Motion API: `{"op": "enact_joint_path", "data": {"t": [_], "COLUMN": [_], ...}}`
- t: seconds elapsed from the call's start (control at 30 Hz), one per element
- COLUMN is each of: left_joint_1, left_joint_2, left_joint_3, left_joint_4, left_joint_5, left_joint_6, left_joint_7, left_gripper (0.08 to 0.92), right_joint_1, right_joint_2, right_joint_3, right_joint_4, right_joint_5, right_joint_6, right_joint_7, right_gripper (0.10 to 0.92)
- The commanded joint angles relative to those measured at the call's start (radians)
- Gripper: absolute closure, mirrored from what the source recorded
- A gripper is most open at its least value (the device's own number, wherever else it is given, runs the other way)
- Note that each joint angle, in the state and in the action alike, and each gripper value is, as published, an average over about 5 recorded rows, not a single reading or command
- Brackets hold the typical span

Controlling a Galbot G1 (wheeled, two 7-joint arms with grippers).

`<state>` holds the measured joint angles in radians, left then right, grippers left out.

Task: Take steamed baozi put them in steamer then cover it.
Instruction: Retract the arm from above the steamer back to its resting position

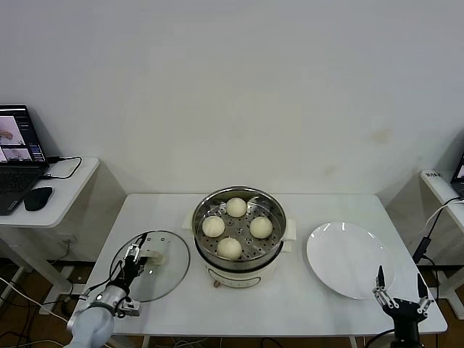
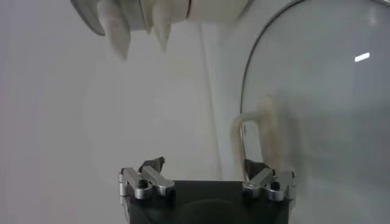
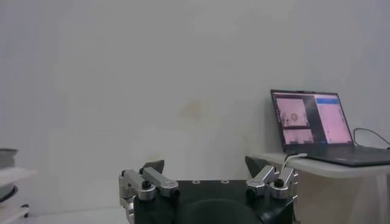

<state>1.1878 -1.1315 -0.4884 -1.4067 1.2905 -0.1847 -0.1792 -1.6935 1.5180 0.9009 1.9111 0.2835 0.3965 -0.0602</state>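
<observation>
Four steamed baozi (image 1: 236,226) sit in the uncovered steamer (image 1: 238,255) at mid-table. Left of it the cover (image 1: 161,278) lies flat, its near edge hidden under the left gripper (image 1: 135,255), whose fingers stand spread beside the cover's handle (image 2: 259,131). Spread too, the right gripper (image 1: 401,284) hangs near the white table (image 1: 290,304)'s front right corner, its arm cut off. Plain white wall behind.

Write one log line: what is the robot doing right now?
baozi: four in steamer | cover: on table | left gripper: open at cover handle | right gripper: open, idle by plate
</observation>
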Motion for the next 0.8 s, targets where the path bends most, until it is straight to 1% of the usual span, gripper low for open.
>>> {"op": "enact_joint_path", "data": {"t": [0.03, 0.23, 0.33, 0.6, 0.8], "left_joint_1": [-0.037, -0.042, -0.042, -0.041, -0.035], "left_joint_2": [-0.007, -0.006, -0.007, -0.009, -0.011], "left_joint_3": [0.008, 0.007, 0.006, 0.007, 0.001], "left_joint_4": [0.042, 0.046, 0.055, 0.089, 0.093], "left_joint_5": [0.003, 0.002, 0.002, -0.020, -0.029], "left_joint_6": [-0.004, -0.008, -0.012, -0.018, -0.031], "left_joint_7": [-0.001, 0.003, 0.007, 0.002, -0.051], "left_gripper": [0.177, 0.177, 0.209, 0.432, 0.605], "right_joint_1": [-0.008, -0.010, -0.012, -0.029, -0.033], "right_joint_2": [0.002, 0.008, 0.009, 0.008, 0.004], "right_joint_3": [-0.003, -0.017, -0.022, -0.024, -0.027], "right_joint_4": [0.005, 0.004, 0.005, 0.036, 0.046], "right_joint_5": [0.000, -0.006, -0.008, -0.006, -0.008], "right_joint_6": [0.003, 0.008, 0.010, 0.017, 0.015], "right_joint_7": [-0.002, -0.002, -0.002, -0.003, -0.003], "right_gripper": [0.202, 0.203, 0.202, 0.202, 0.203]}}
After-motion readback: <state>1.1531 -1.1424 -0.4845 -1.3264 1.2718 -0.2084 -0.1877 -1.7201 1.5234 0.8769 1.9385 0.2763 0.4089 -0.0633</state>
